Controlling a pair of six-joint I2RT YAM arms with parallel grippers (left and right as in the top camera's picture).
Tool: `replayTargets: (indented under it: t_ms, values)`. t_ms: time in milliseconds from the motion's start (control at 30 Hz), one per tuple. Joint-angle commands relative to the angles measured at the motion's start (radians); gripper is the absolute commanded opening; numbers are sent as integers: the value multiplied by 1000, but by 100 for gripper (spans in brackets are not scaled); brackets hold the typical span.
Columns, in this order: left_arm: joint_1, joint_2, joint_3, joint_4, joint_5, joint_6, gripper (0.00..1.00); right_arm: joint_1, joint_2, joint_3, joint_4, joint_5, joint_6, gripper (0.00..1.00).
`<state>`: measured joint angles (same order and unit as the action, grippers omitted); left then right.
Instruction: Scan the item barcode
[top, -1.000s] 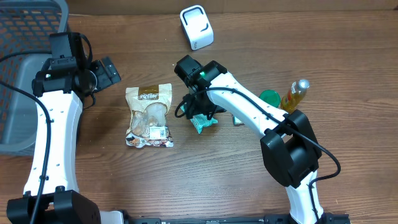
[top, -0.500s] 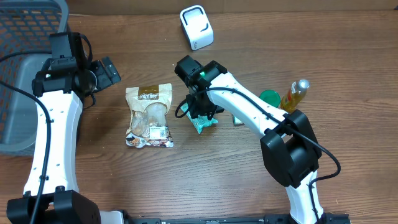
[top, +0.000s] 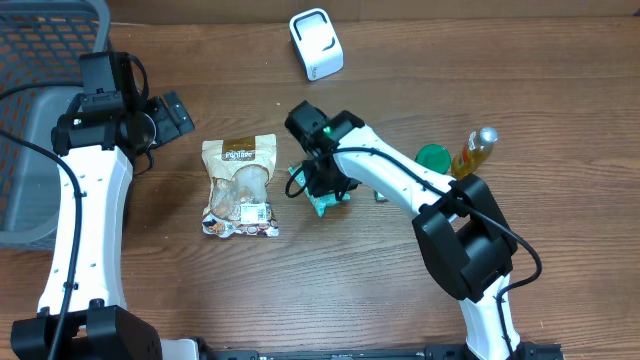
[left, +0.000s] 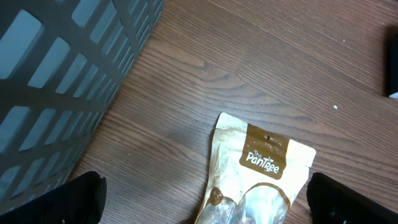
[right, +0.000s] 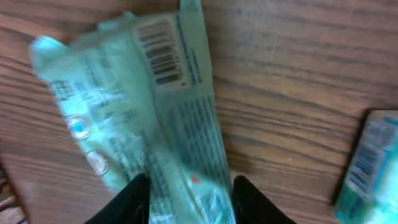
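Note:
A pale green packet (right: 143, 118) lies on the wooden table with its barcode (right: 160, 55) facing up. My right gripper (right: 191, 200) has its two black fingers pressed against the packet's sides at its near end, shut on it. From overhead the right gripper (top: 322, 183) covers most of the green packet (top: 327, 204). The white scanner (top: 316, 43) stands at the back of the table. My left gripper (top: 172, 114) hangs wide open above the table's left side, holding nothing. In the left wrist view the left gripper (left: 205, 200) is over the top of a tan snack pouch (left: 264, 163).
The snack pouch (top: 240, 187) lies left of the right gripper. A second small green packet (right: 368, 167) sits to the right, near a green lid (top: 434, 156) and a yellow bottle (top: 474, 152). A grey basket (top: 35, 120) fills the left edge.
My right gripper's fingers have closed in from wide apart onto the green packet, and the wrist has shifted slightly toward the front. The left arm has not moved.

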<state>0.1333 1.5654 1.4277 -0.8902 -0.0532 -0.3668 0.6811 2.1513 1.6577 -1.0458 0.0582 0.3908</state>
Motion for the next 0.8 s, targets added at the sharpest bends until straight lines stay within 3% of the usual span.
replayTargets:
  t_ms: [0,67,233,433,567,767]
  values:
    - [8,5,8,4,-6,4,100,0,2,-73,55,-47,1,38]
    - [8,5,8,4,-6,4,100,0,2,-108,88,-45,0,38]
    - [8,5,8,4,-6,4,100,-2,2,-140,118,-43,0,52]
    - [8,5,8,4,-6,4,99,-3,-14,-5,37,-5,-1,67]
    - [8,5,8,4,-6,3,100,0,-16,121,-55,-12,1,67]
    - [8,5,8,4,-6,4,100,9,-14,135,-92,-63,1,67]
